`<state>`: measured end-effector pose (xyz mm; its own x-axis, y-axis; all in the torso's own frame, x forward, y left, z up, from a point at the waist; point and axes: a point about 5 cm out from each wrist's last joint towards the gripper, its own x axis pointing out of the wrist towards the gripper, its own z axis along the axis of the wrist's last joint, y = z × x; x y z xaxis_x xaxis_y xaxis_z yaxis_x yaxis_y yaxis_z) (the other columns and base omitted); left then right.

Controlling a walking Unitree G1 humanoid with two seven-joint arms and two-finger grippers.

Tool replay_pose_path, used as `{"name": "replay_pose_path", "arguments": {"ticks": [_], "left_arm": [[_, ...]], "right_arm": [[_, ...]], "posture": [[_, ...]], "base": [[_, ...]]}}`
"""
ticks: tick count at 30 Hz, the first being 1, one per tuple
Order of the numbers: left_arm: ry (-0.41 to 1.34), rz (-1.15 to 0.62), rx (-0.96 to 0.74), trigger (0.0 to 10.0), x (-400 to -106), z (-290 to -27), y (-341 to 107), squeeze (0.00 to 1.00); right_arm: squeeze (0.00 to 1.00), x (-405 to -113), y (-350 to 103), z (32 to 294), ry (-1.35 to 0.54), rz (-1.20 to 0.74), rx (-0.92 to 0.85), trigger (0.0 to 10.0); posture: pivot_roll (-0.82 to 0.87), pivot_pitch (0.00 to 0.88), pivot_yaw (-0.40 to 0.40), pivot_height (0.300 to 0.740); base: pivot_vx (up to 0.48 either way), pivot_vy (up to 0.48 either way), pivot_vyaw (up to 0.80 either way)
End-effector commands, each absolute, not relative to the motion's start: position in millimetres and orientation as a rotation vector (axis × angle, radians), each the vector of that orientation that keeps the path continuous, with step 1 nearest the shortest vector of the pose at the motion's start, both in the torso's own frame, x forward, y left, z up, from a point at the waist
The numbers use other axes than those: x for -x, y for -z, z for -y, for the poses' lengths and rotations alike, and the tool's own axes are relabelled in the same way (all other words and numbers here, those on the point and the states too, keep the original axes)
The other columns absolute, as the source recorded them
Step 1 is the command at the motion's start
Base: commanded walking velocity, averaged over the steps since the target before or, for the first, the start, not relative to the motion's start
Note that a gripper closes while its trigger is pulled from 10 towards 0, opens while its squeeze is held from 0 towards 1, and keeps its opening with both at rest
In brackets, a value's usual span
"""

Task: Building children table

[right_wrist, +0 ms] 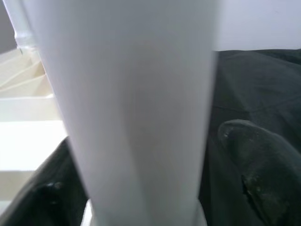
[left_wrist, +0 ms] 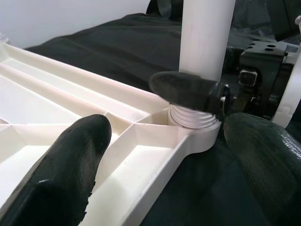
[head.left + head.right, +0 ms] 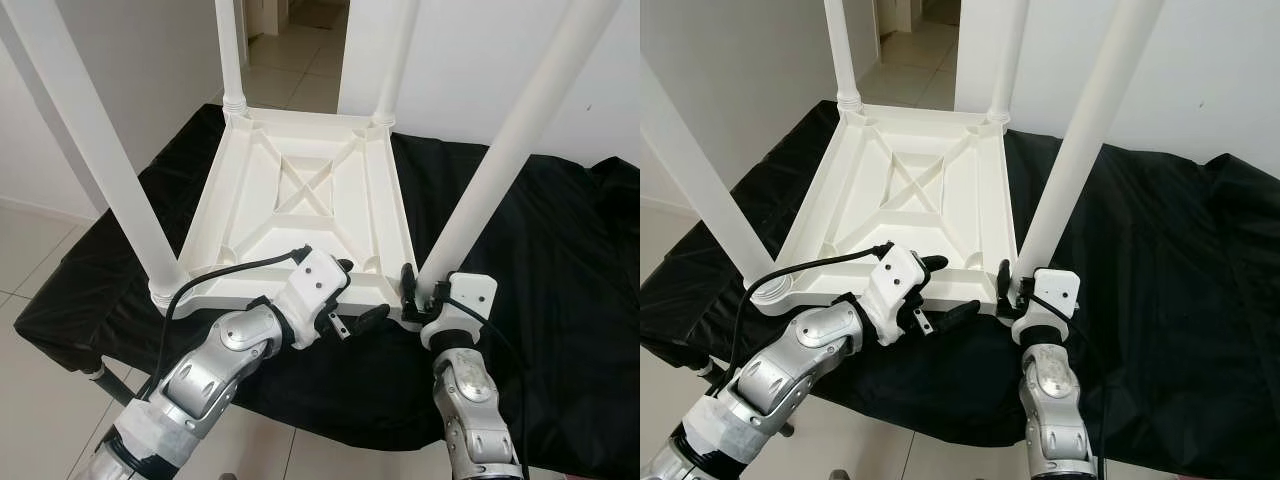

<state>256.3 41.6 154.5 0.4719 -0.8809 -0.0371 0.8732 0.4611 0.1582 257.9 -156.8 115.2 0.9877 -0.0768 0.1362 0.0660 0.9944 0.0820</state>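
Note:
A white plastic children's table (image 3: 300, 190) lies upside down on a black cloth (image 3: 560, 260), with all its legs standing up. My right gripper (image 3: 425, 290) is open around the near right leg (image 3: 510, 150) just above its threaded socket (image 2: 193, 117); one of its fingers (image 2: 188, 89) lies across the leg base. In the right wrist view the leg (image 1: 136, 103) stands between the fingers (image 1: 254, 165). My left gripper (image 3: 360, 293) is open at the table's near rim. One finger (image 2: 66, 165) is over the ribbed underside and the other (image 2: 268, 160) is outside the rim.
The near left leg (image 3: 100, 160) rises close beside my left arm. Two far legs (image 3: 230, 50) (image 3: 395, 60) stand at the back corners. A tiled floor (image 3: 30, 250) lies to the left and a doorway (image 3: 300, 40) behind. White walls stand on both sides.

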Motion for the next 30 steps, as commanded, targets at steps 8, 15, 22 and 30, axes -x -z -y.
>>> {"name": "replay_pose_path", "arguments": {"ticks": [8, 15, 22, 30], "left_arm": [[1.117, 0.069, -0.186, 10.0, -254, -40, -151, 0.00], [1.070, 0.068, -0.163, 10.0, -259, -44, -151, 0.00], [1.029, 0.118, -0.149, 10.0, -260, -46, -153, 0.00], [1.101, 0.128, -0.131, 10.0, -257, -45, -154, 0.00]], "right_arm": [[0.00, -252, -107, 165, 0.026, 0.135, -0.113, 10.0], [0.00, -246, -105, 167, -0.054, 0.141, -0.115, 10.0], [0.00, -240, -100, 178, -0.109, 0.136, -0.067, 10.0], [0.00, -250, -108, 193, -0.304, 0.130, -0.020, 10.0]], "posture": [[-0.07, 0.000, -0.066, 0.740], [-0.07, 0.000, -0.071, 0.740], [-0.07, 0.000, -0.069, 0.740], [-0.07, 0.000, -0.056, 0.740]], "base": [[0.000, 0.000, 0.00], [0.000, 0.000, 0.00], [0.000, 0.000, 0.00], [0.000, 0.000, 0.00]]}}
